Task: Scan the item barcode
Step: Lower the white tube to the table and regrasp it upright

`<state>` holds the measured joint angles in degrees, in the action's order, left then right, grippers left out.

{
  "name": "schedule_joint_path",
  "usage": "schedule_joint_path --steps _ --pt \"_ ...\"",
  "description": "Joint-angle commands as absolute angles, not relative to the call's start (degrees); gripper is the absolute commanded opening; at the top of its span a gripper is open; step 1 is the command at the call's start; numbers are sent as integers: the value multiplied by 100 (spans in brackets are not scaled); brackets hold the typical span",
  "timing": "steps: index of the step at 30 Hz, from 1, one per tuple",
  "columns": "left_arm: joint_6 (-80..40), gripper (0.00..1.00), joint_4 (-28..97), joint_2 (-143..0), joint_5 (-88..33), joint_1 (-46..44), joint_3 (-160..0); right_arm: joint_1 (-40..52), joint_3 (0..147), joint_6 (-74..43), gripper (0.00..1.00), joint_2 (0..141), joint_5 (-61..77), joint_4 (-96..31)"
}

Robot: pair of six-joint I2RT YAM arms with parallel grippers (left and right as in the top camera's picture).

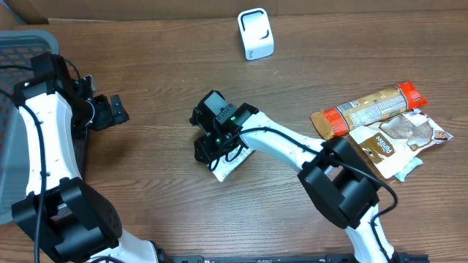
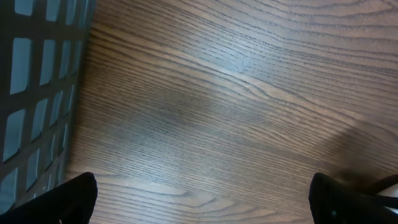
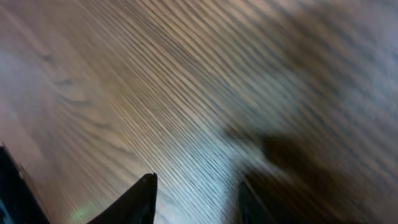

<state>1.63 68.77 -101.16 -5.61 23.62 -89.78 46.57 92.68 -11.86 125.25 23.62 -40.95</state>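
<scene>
A small white packet [image 1: 232, 165] lies on the wooden table, partly under my right arm's wrist. My right gripper [image 1: 206, 150] hovers at its left end; in the blurred right wrist view the right gripper [image 3: 198, 186] has its dark fingertips [image 3: 140, 199] partly apart, with only streaked table between them. The packet does not show in that view, and no barcode is visible. A white scanner [image 1: 255, 34] stands at the back centre. My left gripper [image 1: 117, 109] rests far left, wide open over bare wood, as the left wrist view of the left gripper [image 2: 202, 199] confirms.
A dark grey slotted basket [image 1: 14, 44] sits at the left edge, its wall [image 2: 31, 74] beside my left gripper. At the right lie an orange-and-tan snack bar [image 1: 369, 108] and a white pouch [image 1: 395, 142] with a brown label, on a light blue packet.
</scene>
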Motion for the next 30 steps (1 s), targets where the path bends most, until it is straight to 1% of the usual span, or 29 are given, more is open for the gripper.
schedule_joint_path --steps 1,6,12,15,23,30 --pt "86 100 6873 -10158 -582 2355 -9048 4648 9336 -1334 42 12532 2318 -4372" --pt "86 100 6873 -10158 -582 2355 -9048 4515 9509 -1291 42 12527 2316 -5234" --pt "86 100 6873 -10158 -580 2355 -9048 4248 9677 -834 42 12525 2311 -6093" --pt "86 100 6873 -10158 -582 2355 -9048 4101 9690 -530 40 12525 2292 -6506" --pt "86 99 6873 -10158 -582 2355 -9048 3616 9690 -150 39 12248 2220 -6965" --pt "86 100 6873 -10158 -582 2355 -9048 3253 9688 56 42 11325 2185 -7282"
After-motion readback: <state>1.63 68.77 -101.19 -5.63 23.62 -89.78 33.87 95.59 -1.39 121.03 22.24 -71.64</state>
